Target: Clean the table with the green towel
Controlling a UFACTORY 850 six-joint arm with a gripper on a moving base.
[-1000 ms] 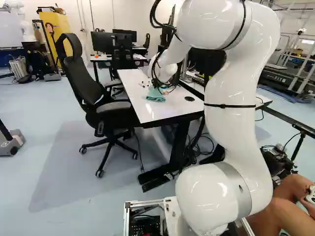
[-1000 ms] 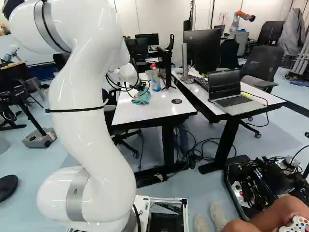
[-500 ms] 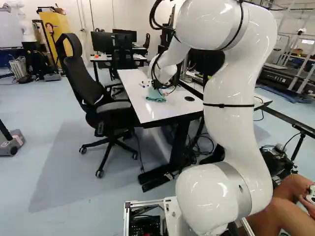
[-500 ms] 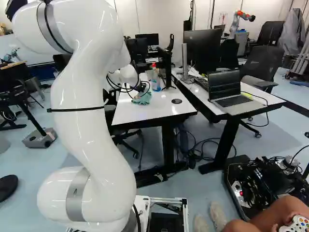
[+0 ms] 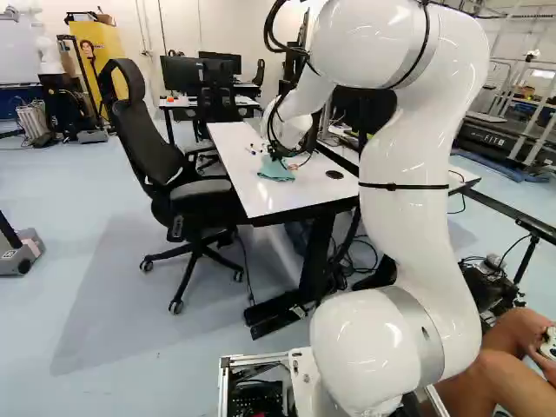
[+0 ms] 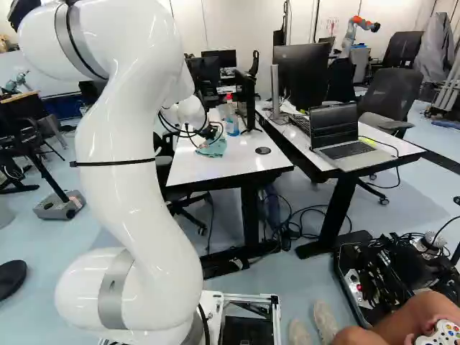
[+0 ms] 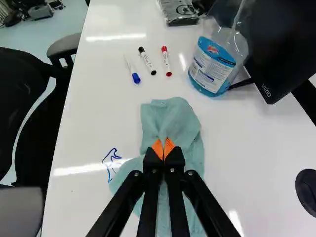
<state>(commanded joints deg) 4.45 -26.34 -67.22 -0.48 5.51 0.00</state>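
At the middle of the left base view, the gripper (image 5: 278, 158) is low over the white table (image 5: 241, 178), right at the green towel (image 5: 276, 172). In the wrist view the gripper (image 7: 163, 145) has its orange tips nearly together, pinching a fold of the towel (image 7: 170, 116). The crumpled cloth lies on the tabletop (image 7: 237, 168), spreading ahead of and beneath the fingers. Blue marker scribbles (image 7: 111, 160) show on the surface just beside the towel's edge. Part of the cloth is hidden under the fingers.
Ahead of the towel lie a blue-capped marker (image 7: 136, 77), a black one (image 7: 147, 61) and a red one (image 7: 166, 61). A spray bottle (image 7: 213, 66) stands near a black monitor (image 7: 286, 44). An office chair (image 5: 165, 165) adjoins the table's long edge.
My arm has shifted slightly, and the gripper stays at the towel. The towel's visible folds have changed shape, and it looks more spread in the left base view. The base has not moved.
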